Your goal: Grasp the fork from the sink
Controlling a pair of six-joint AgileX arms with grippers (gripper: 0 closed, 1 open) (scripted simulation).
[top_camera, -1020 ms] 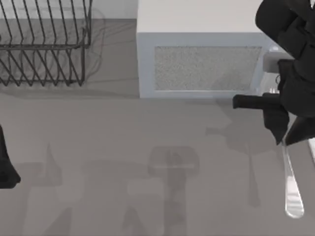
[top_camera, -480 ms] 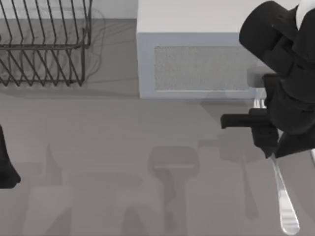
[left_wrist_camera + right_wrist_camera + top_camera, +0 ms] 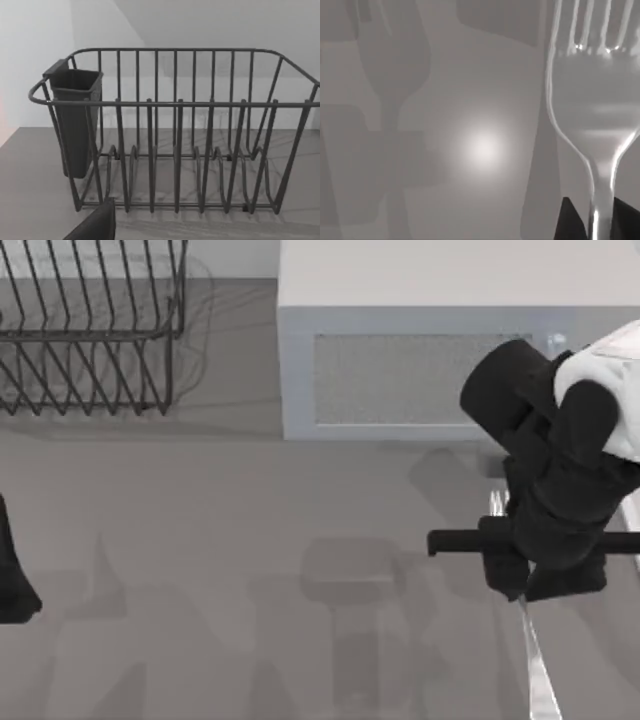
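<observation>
Jaws clamped on the fork (image 3: 594,150), the right gripper (image 3: 522,592) hangs near the tabletop's (image 3: 220,540) right edge; left arm parked at the left edge.

Right arm: reached in over the counter's right edge, wrist bent down.
Right gripper (image 3: 518,590): fingers clamped on the fork (image 3: 592,100) handle, tines and handle sticking out either side.
Left arm: parked at the counter's left edge.
Left gripper (image 3: 12,580): idle, low at that edge.
</observation>
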